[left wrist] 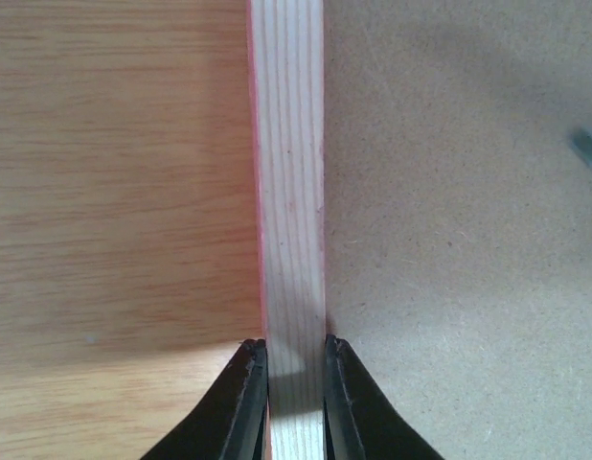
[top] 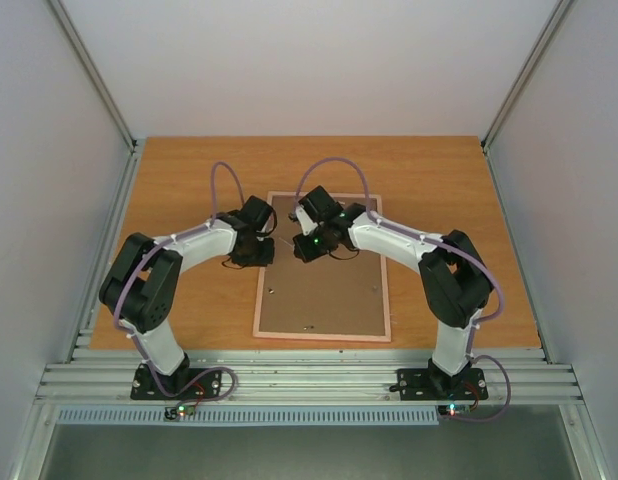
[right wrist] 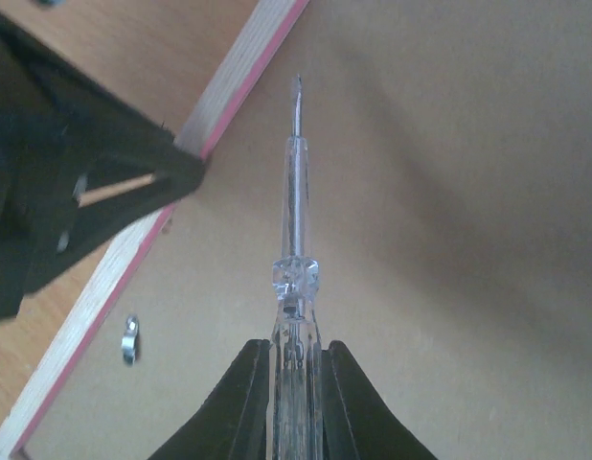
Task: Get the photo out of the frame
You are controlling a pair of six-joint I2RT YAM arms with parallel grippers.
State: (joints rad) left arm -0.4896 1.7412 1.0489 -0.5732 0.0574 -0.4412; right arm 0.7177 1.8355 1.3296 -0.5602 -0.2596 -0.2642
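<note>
The frame [top: 323,335] lies face down in the middle of the table, pink edge around its brown backing board [top: 324,295]. The photo is hidden under the board. My left gripper [top: 271,243] is shut on the frame's left rail, its pale wood [left wrist: 290,192] between the fingers [left wrist: 246,402]. My right gripper [top: 307,245] is shut on a clear-handled screwdriver [right wrist: 294,287], its metal tip [right wrist: 297,96] pointing over the board near the frame rail [right wrist: 234,81]. The left gripper's black finger [right wrist: 95,182] shows in the right wrist view.
A small metal retaining clip [right wrist: 130,339] sits on the board near the left rail. The screwdriver's tip [left wrist: 588,149] shows at the right of the left wrist view. The wooden table [top: 189,170] is enclosed by white walls.
</note>
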